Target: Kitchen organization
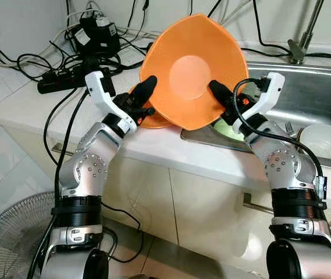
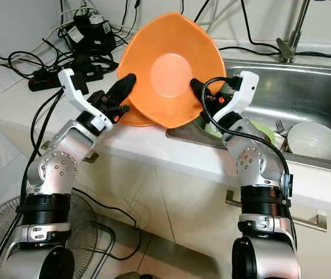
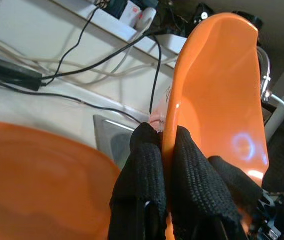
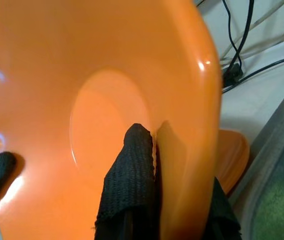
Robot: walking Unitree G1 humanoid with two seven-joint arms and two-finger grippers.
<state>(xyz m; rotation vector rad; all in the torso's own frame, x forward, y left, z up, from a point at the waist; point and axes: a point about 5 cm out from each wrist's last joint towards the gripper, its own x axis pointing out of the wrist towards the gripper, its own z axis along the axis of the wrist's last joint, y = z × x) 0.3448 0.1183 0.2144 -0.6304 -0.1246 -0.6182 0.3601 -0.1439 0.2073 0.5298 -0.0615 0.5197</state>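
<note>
Here both end effectors pinch the orange bowl's (image 1: pixel 188 72) opposite rims.

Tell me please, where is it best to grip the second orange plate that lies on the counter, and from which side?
Grip the orange plate on the counter by its rim, probably from the front counter edge. It lies flat, so a finger must slide under the rim. The held orange bowl, clamped by the left gripper and right gripper, hangs above it.

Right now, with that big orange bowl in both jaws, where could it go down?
Bare counter runs along the front edge, left of the second orange dish. The back corner is crowded with cables. The sink already holds a white bowl.
</note>
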